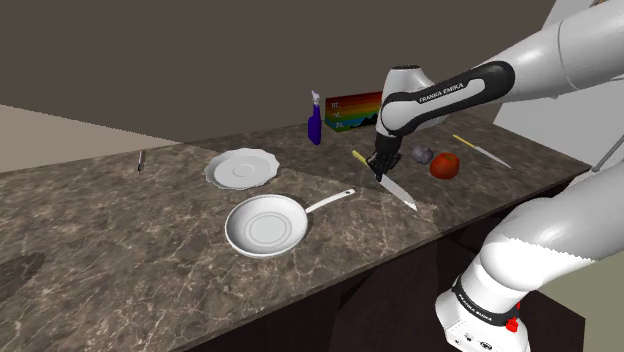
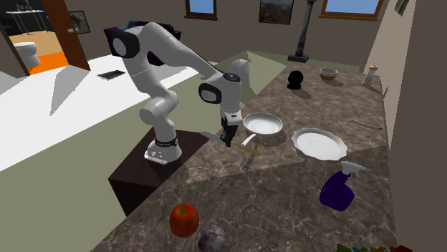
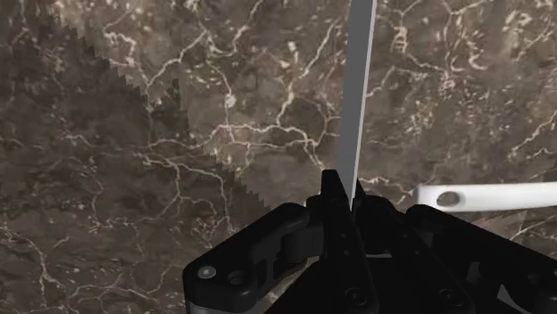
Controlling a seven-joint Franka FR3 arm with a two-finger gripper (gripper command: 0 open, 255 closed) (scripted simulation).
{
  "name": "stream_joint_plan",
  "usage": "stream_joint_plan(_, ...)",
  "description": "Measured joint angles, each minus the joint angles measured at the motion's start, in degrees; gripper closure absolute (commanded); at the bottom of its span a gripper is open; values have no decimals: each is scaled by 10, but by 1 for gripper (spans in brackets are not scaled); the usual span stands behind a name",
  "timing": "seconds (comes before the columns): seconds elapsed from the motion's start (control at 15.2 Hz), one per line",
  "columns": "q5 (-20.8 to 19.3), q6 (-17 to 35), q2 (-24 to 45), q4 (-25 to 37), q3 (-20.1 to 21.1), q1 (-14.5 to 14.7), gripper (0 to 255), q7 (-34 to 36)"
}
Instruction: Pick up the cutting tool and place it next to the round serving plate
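Fingers (image 3: 331,191) are closed narrow on the yellow handle of the knife (image 1: 398,190). The blade (image 3: 359,98) runs straight out ahead of them and looks thin from the wrist camera. A hold at the handle leaves the blade free and pointing back toward the arm's base.

In the shoulder view the knife is right of centre over the surface (image 1: 120,260), blade slanting down toward the near edge. Cannot tell whether the tip touches.

The scalloped round plate (image 1: 241,170) lies well to the shoulder view's left, farther back. The pan (image 1: 265,225) sits just on its near side, and the pan handle (image 3: 491,196) reaches toward the fingers.

Judgement: the carry goes left, and the pan handle is the obstacle to clear.

Containers: plate bare, pan holds nothing.
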Motion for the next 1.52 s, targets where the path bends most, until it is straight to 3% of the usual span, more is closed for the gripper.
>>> stream_joint_plan(0.26,1,-27,-6,22,1,1,255,1)
stream_joint_plan(0.53,11,-23,77,98,7,10,255,7)
stream_joint_plan(1.06,27,-49,254,302,13,19,255,12)
stream_joint_plan(1.52,36,-107,403,509,20,25,255,23)
